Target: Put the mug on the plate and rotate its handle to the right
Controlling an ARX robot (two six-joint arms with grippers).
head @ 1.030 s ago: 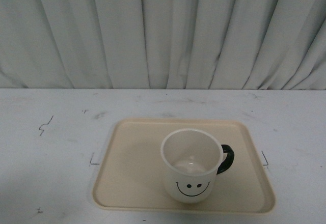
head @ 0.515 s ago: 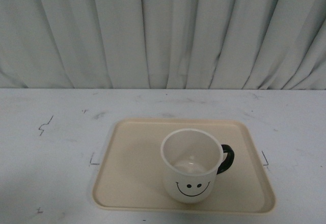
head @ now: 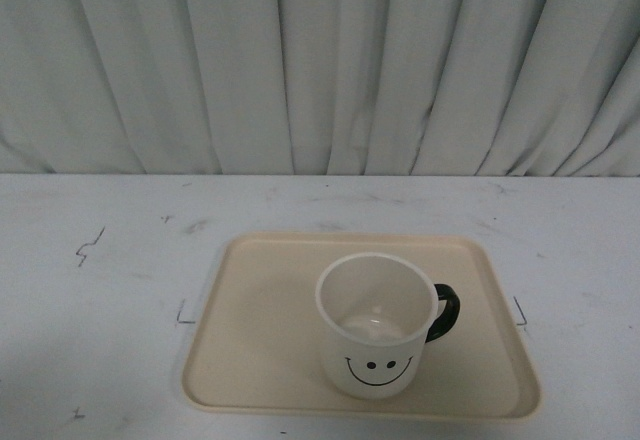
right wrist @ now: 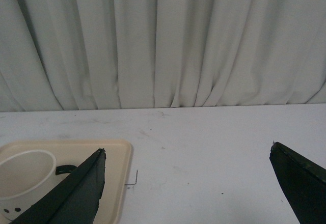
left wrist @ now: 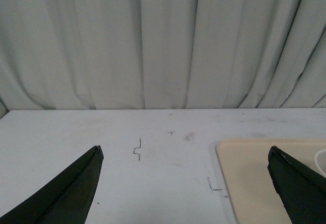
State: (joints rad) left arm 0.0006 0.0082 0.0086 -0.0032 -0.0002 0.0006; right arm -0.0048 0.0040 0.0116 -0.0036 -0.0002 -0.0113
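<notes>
Mug upright on plate — handle right; both claws spread wide, empty.

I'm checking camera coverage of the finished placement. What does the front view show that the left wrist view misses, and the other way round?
Only the front view shows the whole mug upright on the plate, smiley face toward the camera, handle pointing right.
Only the left wrist view shows the left gripper, its fingers spread wide apart and holding nothing.
Both show the plate's left edge, the white table and the curtain.
</notes>
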